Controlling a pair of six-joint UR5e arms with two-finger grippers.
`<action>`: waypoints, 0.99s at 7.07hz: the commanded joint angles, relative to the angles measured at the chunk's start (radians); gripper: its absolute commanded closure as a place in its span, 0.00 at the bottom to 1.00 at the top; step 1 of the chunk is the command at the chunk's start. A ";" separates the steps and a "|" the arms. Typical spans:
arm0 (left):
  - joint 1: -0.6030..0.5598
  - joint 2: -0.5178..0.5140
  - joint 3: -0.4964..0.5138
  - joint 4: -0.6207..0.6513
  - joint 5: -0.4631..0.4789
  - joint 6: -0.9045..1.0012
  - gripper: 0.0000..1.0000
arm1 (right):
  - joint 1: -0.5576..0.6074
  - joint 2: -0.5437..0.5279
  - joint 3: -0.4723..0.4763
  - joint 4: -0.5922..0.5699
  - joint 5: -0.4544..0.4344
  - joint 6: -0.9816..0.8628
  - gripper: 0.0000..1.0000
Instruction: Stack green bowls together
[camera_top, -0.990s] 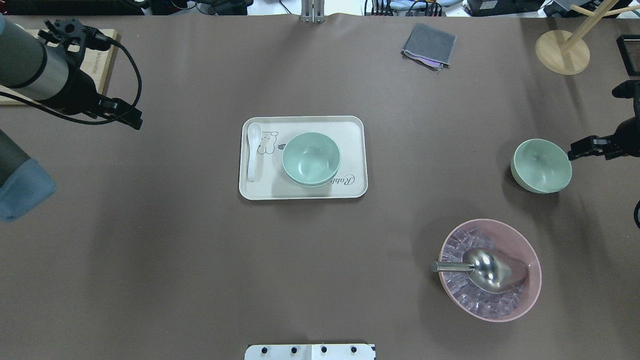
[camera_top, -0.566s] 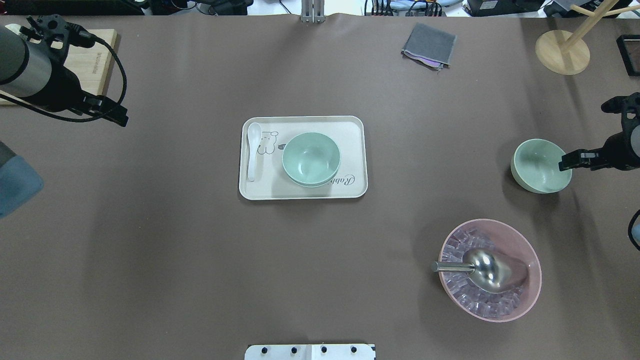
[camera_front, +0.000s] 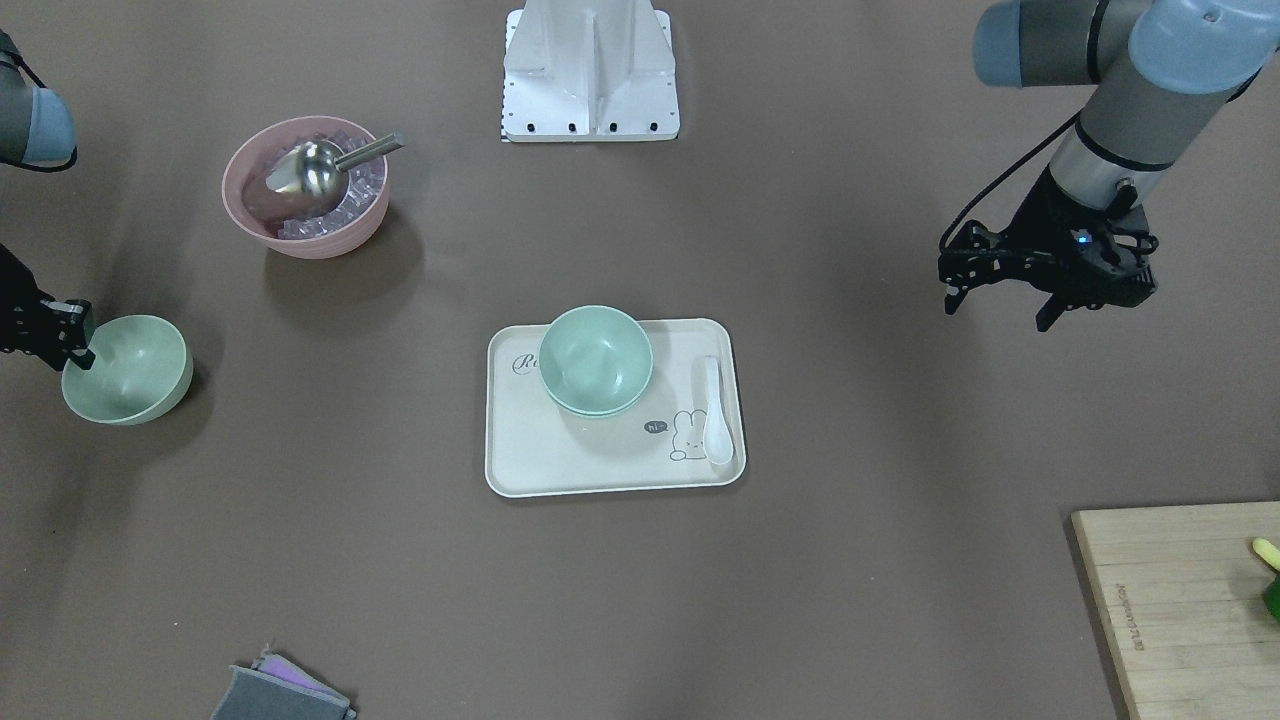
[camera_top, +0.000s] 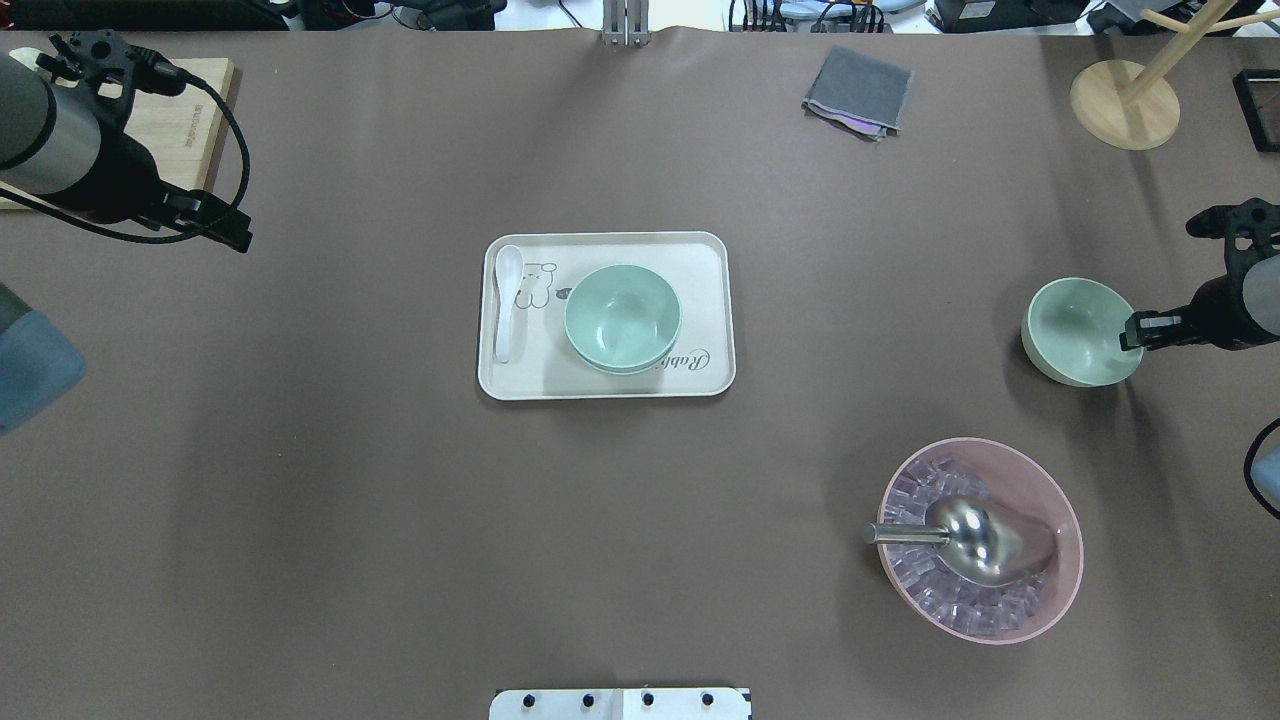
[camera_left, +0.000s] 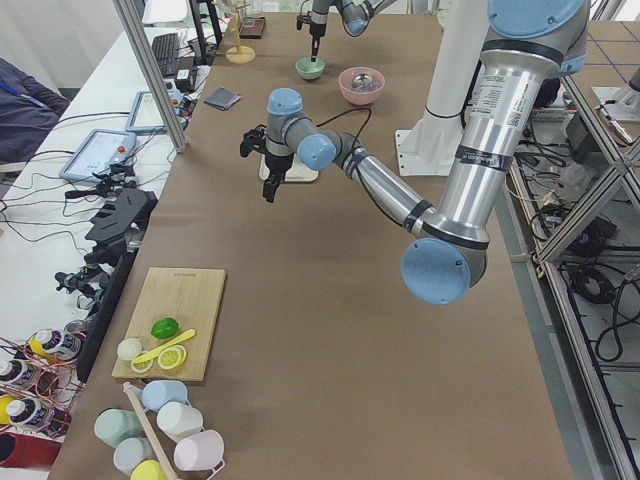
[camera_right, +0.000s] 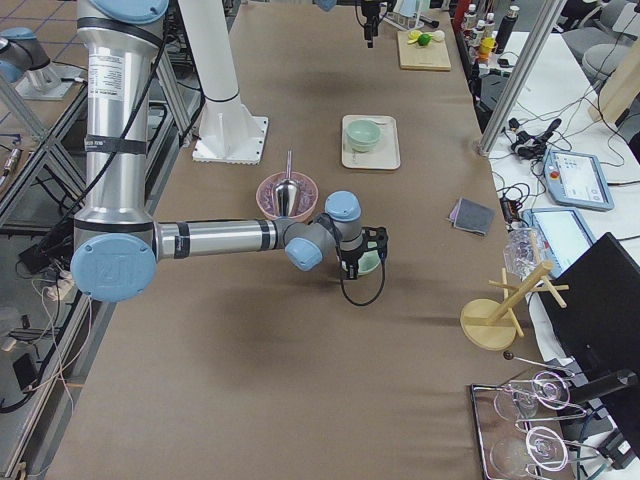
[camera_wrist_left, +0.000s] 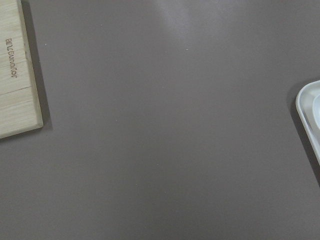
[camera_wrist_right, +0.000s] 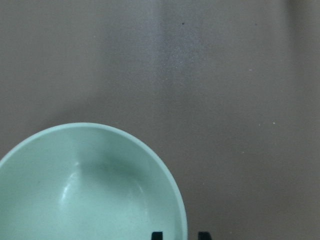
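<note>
1. Right claw (camera_wrist_right: 180, 236): closing, its fingers astride the right rim of 1 green bowl (camera_top: 1075, 330), which stands on the surface (camera_top: 300, 500), far to the right.
2. Left claw (camera_front: 998, 312): released, empty, hovering at the far left.
3. 2 green bowls (camera_top: 622, 318) sit nested on the central tray (camera_top: 700, 260).

Tray (camera_top: 712, 262) at table (camera_top: 300, 500) centre. On tray: two nested bowls (camera_top: 622, 318) toward right, spoon (camera_top: 506, 300) along left edge. Third bowl (camera_top: 1075, 335) on table, well right of tray; right gripper (camera_top: 1128, 335) straddling its right rim. Larger bowl (camera_top: 1065, 585) nearer robot than third bowl, ice (camera_top: 930, 590) and scoop (camera_top: 965, 535) in it. Cloth (camera_top: 858, 90) near far edge, right of centre. Stand (camera_top: 1124, 104) at far right corner. Cutting board (camera_top: 195, 120) at far left corner; left gripper (camera_front: 998, 305) near it, above table.
</note>
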 joint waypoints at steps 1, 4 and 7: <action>0.001 0.000 0.005 -0.002 -0.001 -0.002 0.01 | 0.000 0.003 0.000 0.000 0.001 0.000 0.83; -0.010 -0.008 0.003 0.008 -0.011 0.012 0.01 | 0.000 0.040 0.013 -0.023 0.018 0.000 1.00; -0.262 0.015 0.029 0.188 -0.183 0.334 0.01 | 0.011 0.266 0.032 -0.274 0.029 0.120 1.00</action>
